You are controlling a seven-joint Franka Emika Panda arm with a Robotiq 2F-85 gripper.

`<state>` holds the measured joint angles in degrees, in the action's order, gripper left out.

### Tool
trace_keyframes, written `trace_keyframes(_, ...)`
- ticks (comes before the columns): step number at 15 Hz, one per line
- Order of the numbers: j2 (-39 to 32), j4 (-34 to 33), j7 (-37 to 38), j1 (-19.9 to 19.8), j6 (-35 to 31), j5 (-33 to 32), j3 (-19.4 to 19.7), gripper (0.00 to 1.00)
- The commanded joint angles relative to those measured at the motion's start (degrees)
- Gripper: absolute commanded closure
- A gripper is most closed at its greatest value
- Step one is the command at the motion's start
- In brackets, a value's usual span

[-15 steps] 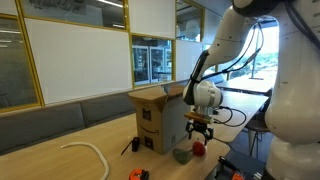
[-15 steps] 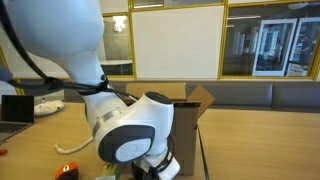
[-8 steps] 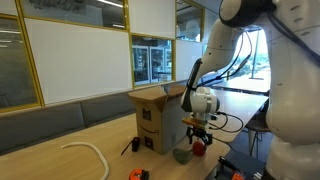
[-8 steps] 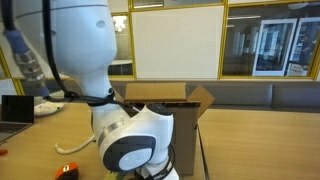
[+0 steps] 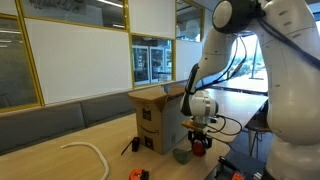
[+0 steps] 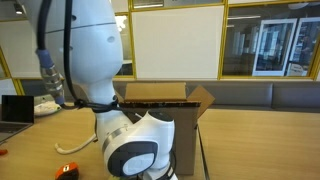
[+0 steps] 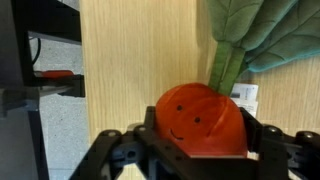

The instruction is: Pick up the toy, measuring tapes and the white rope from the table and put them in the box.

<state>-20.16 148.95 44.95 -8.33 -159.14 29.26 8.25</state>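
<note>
The soft toy [image 7: 200, 120] – a round orange-red head with a stitched smile and long green cloth leaves – lies on the pale wooden table [image 7: 140, 60], near one of its edges. The tool [image 7: 198, 150] is down over it, its dark jaws standing either side of the red head and close against it; whether they already pinch it I cannot tell. In an exterior view the toy [image 5: 184, 154] sits at the foot of the tall brown cardboard box [image 5: 158, 118], whose top flaps are open, with the tool [image 5: 199, 143] low beside the box. Further along the table the long white rope [image 5: 92, 150] curves in an arc, and a small orange-red measuring tape [image 5: 137, 174] lies by the near edge – well apart from the toy.
</note>
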Motion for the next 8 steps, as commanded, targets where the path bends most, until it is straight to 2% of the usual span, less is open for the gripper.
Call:
trace_keyframes(1, -1.07, -1.07, 1.49, 1.23, -0.88, -0.97, 1.16, 0.51)
trace_keyframes(4, 1.40, -0.13, 1.17, 1.40, 0.26, -1.69, 1.52, 0.72)
trace_keyframes(6, 5.33, 2.20, 2.68, 2.88, -0.04, -4.50, 3.60, 0.85)
trace_keyframes(8, 10.55, 5.49, 6.22, 5.39, -0.60, -9.89, 7.30, 0.88)
